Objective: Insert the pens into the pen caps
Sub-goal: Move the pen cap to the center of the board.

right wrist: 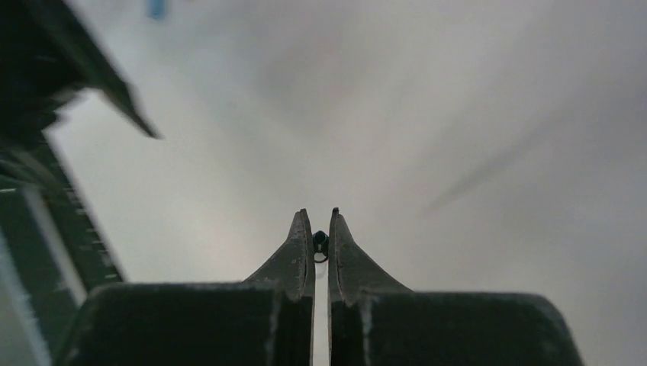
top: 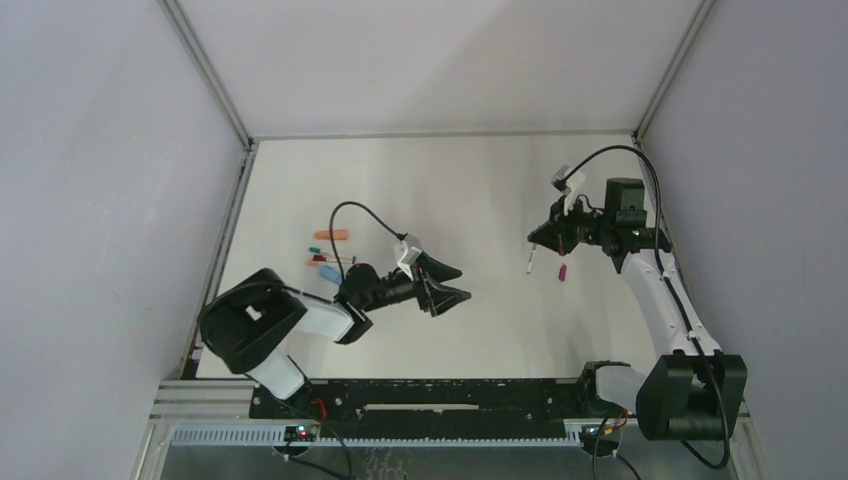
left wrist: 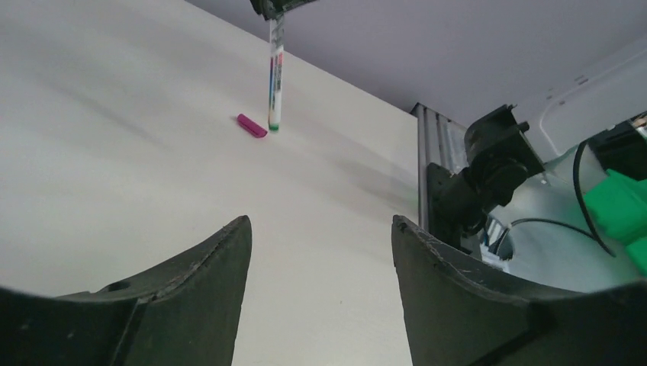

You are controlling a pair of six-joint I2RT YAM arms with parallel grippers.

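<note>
My right gripper (top: 540, 240) is shut on a white pen (top: 531, 260) that hangs down from it, tip well above the table; the left wrist view shows this pen (left wrist: 275, 76) upright with a green tip. In the right wrist view the pen end (right wrist: 320, 242) sits pinched between the shut jaws. A magenta cap (top: 563, 272) lies on the table just right of the pen's tip and also shows in the left wrist view (left wrist: 252, 125). My left gripper (top: 450, 283) is open and empty, near the table's middle. More pens and caps (top: 325, 255) lie at the left.
An orange cap (top: 331, 235) and a light blue cap (top: 328, 272) are among the left group. Metal frame rails run along the table's left side (top: 228, 250) and near edge (top: 420, 385). White walls close in the back and sides.
</note>
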